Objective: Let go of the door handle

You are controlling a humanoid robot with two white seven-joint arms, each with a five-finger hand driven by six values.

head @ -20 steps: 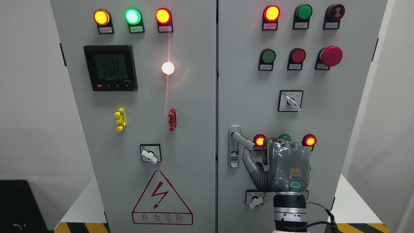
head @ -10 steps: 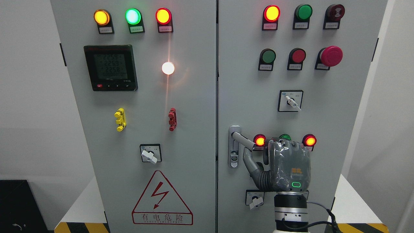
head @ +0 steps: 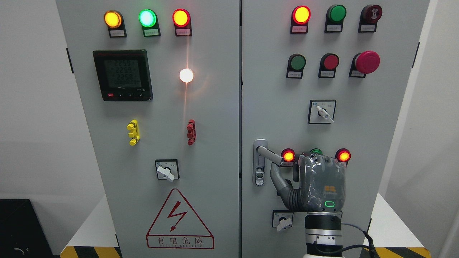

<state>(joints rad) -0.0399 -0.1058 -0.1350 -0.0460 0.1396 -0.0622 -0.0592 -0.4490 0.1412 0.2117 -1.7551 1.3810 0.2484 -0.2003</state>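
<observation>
- A black box (head: 19, 225) is seen at the lower left, beside the grey cabinet.
- On the left door (head: 150, 143), three lit lamps are set along the top: amber (head: 112, 19), green (head: 147, 18) and red (head: 181, 17).
- A digital meter (head: 122, 75) is mounted below them, with a glowing white lamp (head: 186, 75) to its right.
- Lower down, a yellow clip (head: 133, 132) and a red clip (head: 191, 132) are fixed side by side, well apart.
- A rotary switch (head: 166, 170) is placed under them, above a red warning triangle (head: 179, 220).
- On the right door (head: 272, 89), the door handle (head: 269, 154) is found near the left edge, its lever angled down to the right from a silver lock plate (head: 259, 163).
- The right hand (head: 315, 184) is raised from the bottom edge, its back turned to the camera, just right of the lever.
- Its fingers are curled at the top, to the right of the lever's outer end and clear of it, and the thumb (head: 278, 179) is stretched up beneath the lever; the lever is not gripped.
- Two lit red lamps (head: 288, 155) are seen on either side of the knuckles.
- A selector switch (head: 322, 111) is mounted above, and a red mushroom button (head: 367, 62) is set higher at the right.
</observation>
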